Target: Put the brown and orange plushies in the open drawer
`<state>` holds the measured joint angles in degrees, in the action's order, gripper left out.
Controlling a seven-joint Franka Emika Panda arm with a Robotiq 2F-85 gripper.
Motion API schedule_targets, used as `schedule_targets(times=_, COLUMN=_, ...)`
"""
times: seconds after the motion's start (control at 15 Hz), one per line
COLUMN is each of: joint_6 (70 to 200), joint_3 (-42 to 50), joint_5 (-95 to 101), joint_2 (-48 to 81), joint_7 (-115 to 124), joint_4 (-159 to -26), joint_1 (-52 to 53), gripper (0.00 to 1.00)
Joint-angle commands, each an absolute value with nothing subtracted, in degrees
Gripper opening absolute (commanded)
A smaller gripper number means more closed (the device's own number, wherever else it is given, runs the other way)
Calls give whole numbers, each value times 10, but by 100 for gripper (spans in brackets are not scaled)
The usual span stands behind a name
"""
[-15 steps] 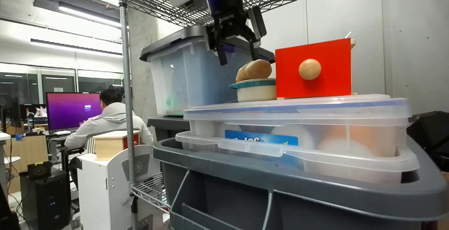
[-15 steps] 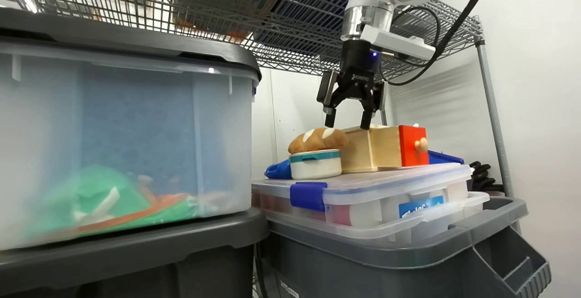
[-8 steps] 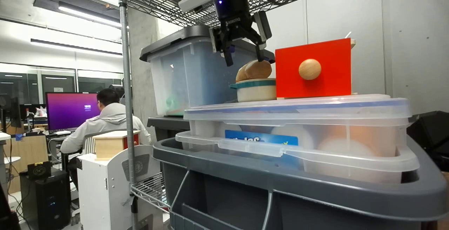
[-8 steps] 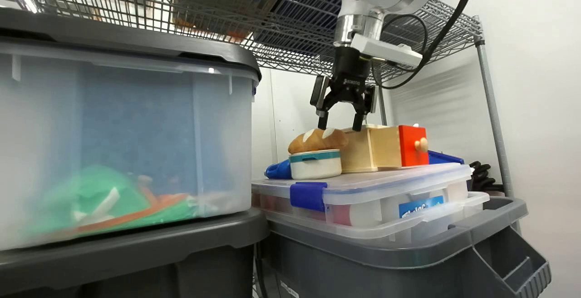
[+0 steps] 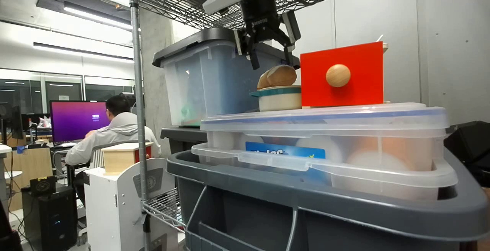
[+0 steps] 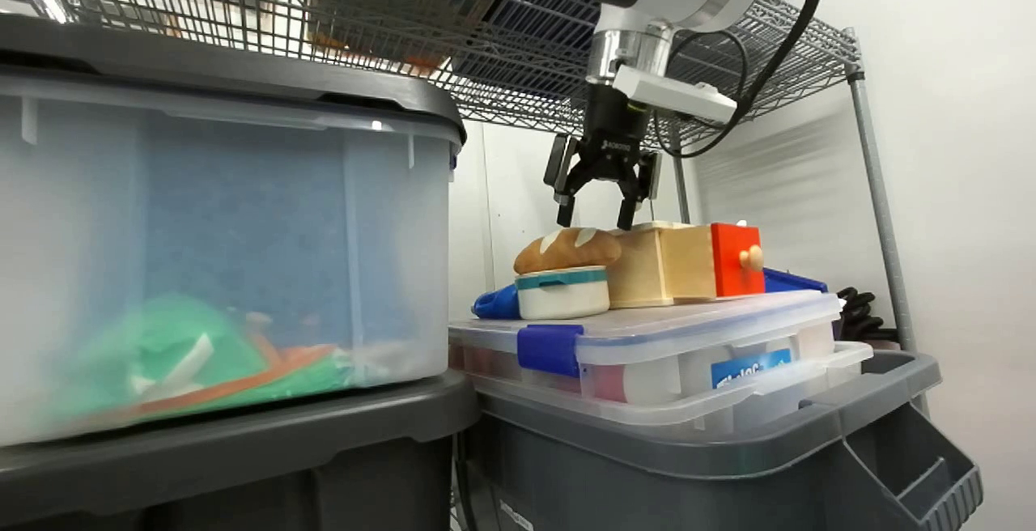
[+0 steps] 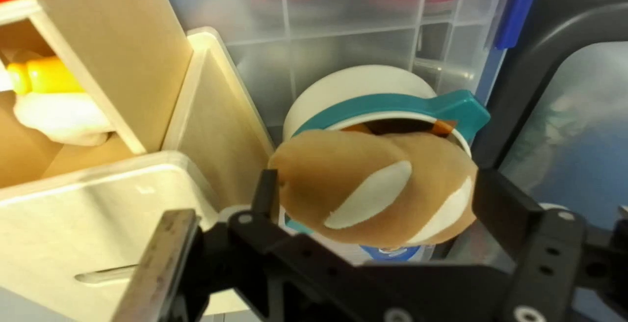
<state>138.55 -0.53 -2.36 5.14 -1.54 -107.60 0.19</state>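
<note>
The brown plushie [image 7: 343, 184], a loaf shape with cream stripes, lies across the top of a white bowl [image 6: 564, 296] with a teal rim. Orange patches [image 7: 443, 126] show inside that bowl beneath it; I cannot tell whether they are the orange plushie. Just above the loaf, pointing down, hangs my gripper [image 6: 596, 218], open; in the wrist view its fingers [image 7: 266, 192] frame the loaf's two ends. The exterior view has the fingertips still apart from it. Beside the bowl, a wooden box has its red-fronted drawer [image 5: 317, 94] pulled out, with a yellow-and-cream item [image 7: 54, 74] inside.
Bowl and wooden box rest on a clear lidded container [image 6: 655, 345] over a grey bin [image 6: 647, 474]. A tall bin with a dark lid [image 6: 243, 86] stands close on one side. A wire shelf [image 6: 324, 45] spans overhead, near the arm.
Still open, my gripper has shifted sideways, away from the wooden box and further over the brown plushie. Plushie, bowl and drawer have stayed where they were.
</note>
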Motion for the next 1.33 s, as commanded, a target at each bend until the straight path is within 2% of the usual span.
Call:
schedule_targets(times=0.0, joint_6=1392, joint_3=-6, joint_5=-12, joint_2=61, joint_7=-9, joint_4=-1051, joint_1=5, gripper=100)
schedule_targets(times=1.27, joint_6=1363, joint_3=-7, joint_5=11, joint_2=138, joint_7=-98, joint_4=-981, joint_1=-1, gripper=100)
